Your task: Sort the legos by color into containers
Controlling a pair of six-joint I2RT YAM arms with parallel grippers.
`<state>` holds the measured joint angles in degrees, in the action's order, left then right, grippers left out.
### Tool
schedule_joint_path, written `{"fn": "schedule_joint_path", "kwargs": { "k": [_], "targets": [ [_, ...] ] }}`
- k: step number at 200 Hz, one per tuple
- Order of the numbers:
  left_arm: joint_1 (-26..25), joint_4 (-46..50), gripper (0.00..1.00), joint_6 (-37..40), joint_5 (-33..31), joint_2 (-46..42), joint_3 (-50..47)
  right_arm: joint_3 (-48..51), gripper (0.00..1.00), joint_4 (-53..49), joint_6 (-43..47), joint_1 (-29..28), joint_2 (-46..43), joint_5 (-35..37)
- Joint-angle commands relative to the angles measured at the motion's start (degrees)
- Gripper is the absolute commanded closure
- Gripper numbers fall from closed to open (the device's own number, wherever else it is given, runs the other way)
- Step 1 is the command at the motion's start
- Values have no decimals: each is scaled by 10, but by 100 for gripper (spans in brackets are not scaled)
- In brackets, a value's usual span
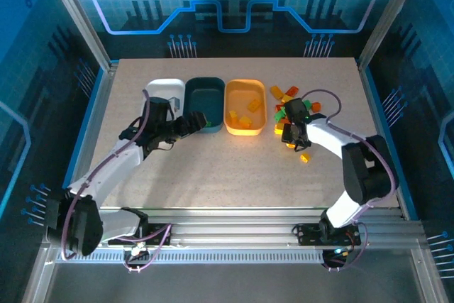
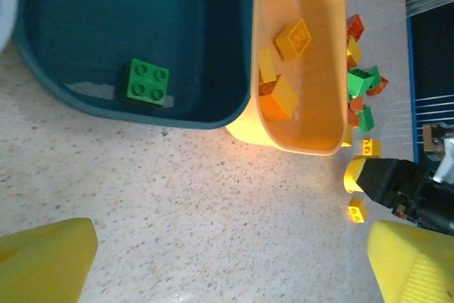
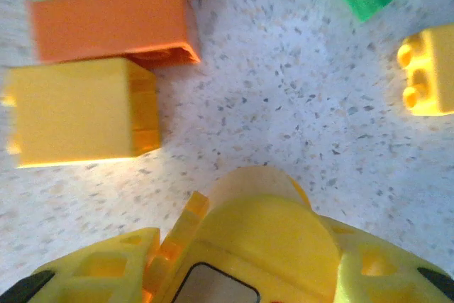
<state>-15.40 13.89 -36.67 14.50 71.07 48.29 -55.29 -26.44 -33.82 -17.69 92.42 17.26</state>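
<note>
Left gripper (image 2: 230, 253) held wide open. Rounded yellow lego (image 3: 264, 219) seen between right gripper (image 1: 289, 133) fingers; clamping undeterminable. Yellow brick (image 3: 74, 113) laid 9–3 o'clock, studs toward 9.

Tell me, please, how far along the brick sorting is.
Done: one green brick lies in the teal tub, and several yellow bricks in the orange tub. In hand: the right gripper is low among the loose bricks; the left gripper is open. Left: all those loose bricks.

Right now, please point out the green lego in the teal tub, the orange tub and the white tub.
green lego (image 2: 147, 81), left wrist view, studded top.
orange tub (image 2: 316, 108), left wrist view, yellow bricks inside.
white tub (image 1: 163, 88), top external view, bare floor.
</note>
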Motion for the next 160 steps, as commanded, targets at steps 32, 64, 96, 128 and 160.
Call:
{"fn": "schedule_joint_path", "kwargs": {
  "k": [32,64,96,128,160],
  "targets": [
    [-5,-95,1,-77,50,56,-39,-143,65,-34,33,-110,54,51],
    [-6,-121,1,-100,79,51,-68,-282,63,-40,67,-152,163,46],
    [-7,-113,1,-93,82,25,-94,-385,39,-89,76,-154,243,33],
    [-15,-115,1,-84,97,17,-95,-324,29,-77,71,-151,155,62],
    [-57,-131,1,-71,102,35,-74,-180,25,-71,36,-99,33,64]
  ]
}}
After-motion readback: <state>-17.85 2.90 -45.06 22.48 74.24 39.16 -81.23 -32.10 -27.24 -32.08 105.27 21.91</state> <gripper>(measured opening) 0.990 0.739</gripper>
